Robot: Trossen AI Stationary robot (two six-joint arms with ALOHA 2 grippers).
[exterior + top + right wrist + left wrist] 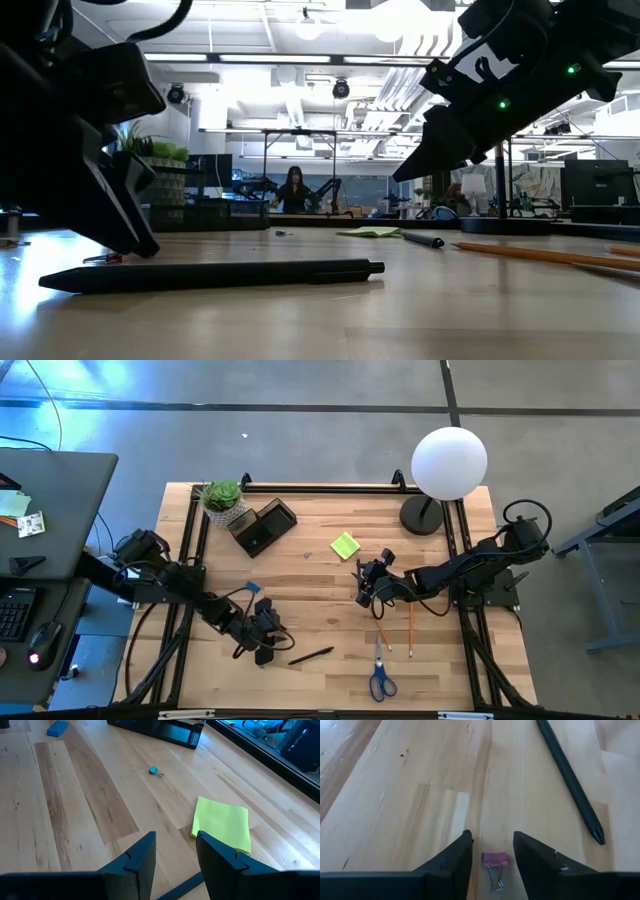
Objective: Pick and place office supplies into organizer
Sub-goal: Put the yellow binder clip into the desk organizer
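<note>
My left gripper point(492, 852) is open, low over the near-left part of the table point(262, 640). Its fingers stand on either side of a small pink binder clip point(494, 860) that lies flat, without touching it. A dark pen point(570, 782) lies just beside it point(311, 655). My right gripper point(175, 852) is open above mid-table point(365, 585), with a second dark pen point(180, 887) under its fingers and the yellow-green sticky pad point(222, 822) ahead of it. The dark organizer point(263, 527) stands toward the far edge. Two pencils point(410, 630) and blue-handled scissors point(381, 675) lie near the right arm.
A potted plant point(223, 500) stands beside the organizer. The white globe lamp point(450, 460) with its round base point(423, 515) stands at the far right. A tiny blue binder clip point(155, 770) and a blue eraser-like piece point(57, 727) lie on the wood between the arms. A person shows far behind the table point(296, 188).
</note>
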